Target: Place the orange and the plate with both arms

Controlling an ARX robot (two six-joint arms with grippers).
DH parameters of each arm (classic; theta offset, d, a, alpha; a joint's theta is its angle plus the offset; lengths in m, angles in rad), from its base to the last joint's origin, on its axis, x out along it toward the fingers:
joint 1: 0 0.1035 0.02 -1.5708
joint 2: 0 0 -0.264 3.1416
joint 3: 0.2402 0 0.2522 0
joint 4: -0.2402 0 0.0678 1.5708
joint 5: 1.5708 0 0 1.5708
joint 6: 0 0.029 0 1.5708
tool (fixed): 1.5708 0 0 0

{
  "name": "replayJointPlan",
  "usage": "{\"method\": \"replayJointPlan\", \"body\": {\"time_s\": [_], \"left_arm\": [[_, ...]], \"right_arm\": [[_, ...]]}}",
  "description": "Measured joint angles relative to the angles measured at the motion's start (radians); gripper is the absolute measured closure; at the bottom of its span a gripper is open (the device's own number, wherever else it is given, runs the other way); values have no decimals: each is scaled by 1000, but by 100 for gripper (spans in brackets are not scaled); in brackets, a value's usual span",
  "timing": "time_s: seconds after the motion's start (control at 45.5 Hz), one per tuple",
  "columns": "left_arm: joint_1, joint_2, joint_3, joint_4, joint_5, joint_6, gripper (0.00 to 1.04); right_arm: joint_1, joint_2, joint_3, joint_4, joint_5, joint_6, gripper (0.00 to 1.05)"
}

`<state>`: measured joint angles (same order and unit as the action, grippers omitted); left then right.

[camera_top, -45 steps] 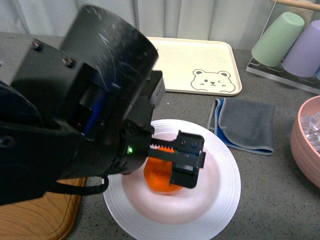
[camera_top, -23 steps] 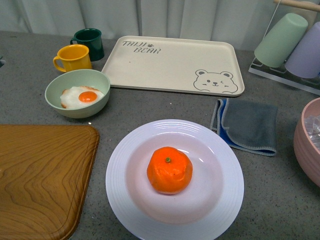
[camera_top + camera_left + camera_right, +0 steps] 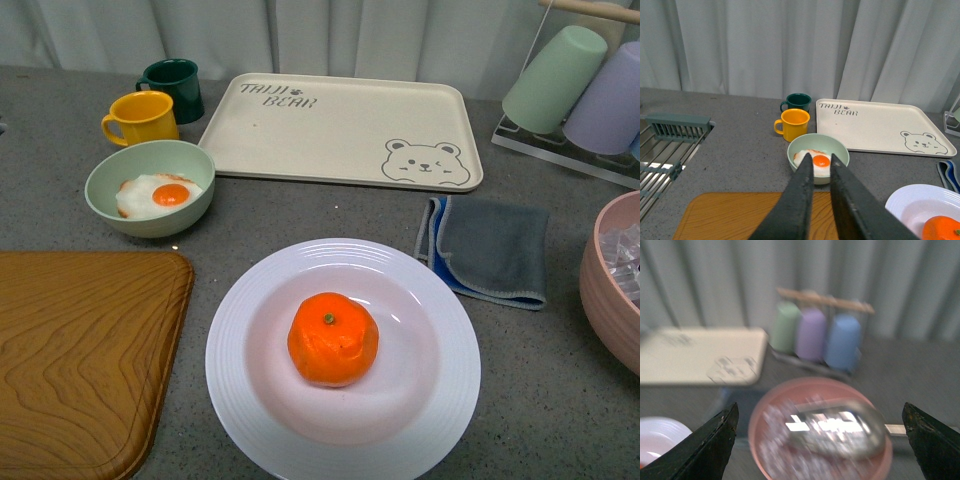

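the orange (image 3: 332,338) sits stem up in the middle of the white plate (image 3: 440,400), at the near centre of the counter, just right of the wooden board (image 3: 80,350). the left gripper (image 3: 820,162) is empty, its 2 fingers drawn almost together. the right gripper (image 3: 820,410) is spread wide, empty, near the pink bowl (image 3: 805,383).

View: blurred
Right gripper (image 3: 819,410): jaws wide apart
Pink bowl (image 3: 759,426): between the jaws, glinting contents
Cups (image 3: 812,335): green, purple, blue, racked behind
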<state>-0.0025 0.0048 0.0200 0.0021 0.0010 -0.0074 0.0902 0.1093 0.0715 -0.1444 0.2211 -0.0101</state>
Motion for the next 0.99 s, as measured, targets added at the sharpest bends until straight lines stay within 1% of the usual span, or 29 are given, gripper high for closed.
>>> {"method": "replayJointPlan", "body": {"time_s": [0.044,0.066,0.088,0.132,0.176,0.22,0.242,0.286,0.352,0.396,0.462,0.506,0.594,0.682,0.77,0.858,0.99], "left_arm": [[0,0,0,0,-1,0,83],[0,-1,0,0,-1,0,79],[0,-1,0,0,-1,0,75],[0,-1,0,0,-1,0,65],[0,-1,0,0,0,0,56],[0,-1,0,0,-1,0,47],[0,-1,0,0,-1,0,41],[0,-1,0,0,-1,0,36],[0,-1,0,0,-1,0,25],[0,-1,0,0,-1,0,20],[0,-1,0,0,-1,0,9],[0,-1,0,0,-1,0,5],[0,-1,0,0,-1,2,7],[0,-1,0,0,-1,2,7],[0,-1,0,0,-1,2,7],[0,-1,0,0,-1,2,7],[0,-1,0,0,-1,2,7]], "right_arm": [[45,74,21,-9,69,8,9],[73,123,32,0,90,20,9],[111,197,47,28,90,37,9],[171,325,74,96,57,89,9],[229,478,109,183,-14,159,9],[269,603,136,249,-68,217,9],[280,652,147,271,-94,242,9],[293,748,169,299,-142,286,9],[297,863,186,328,-198,358,9],[289,952,196,340,-244,403,9],[275,1048,207,339,-289,453,9],[258,1119,212,333,-330,479,9],[208,1248,214,340,-408,529,9],[151,1367,224,393,-514,575,9],[116,1490,257,461,-575,607,9],[99,1610,293,554,-653,653,9],[116,1721,346,626,-712,700,9]]}}
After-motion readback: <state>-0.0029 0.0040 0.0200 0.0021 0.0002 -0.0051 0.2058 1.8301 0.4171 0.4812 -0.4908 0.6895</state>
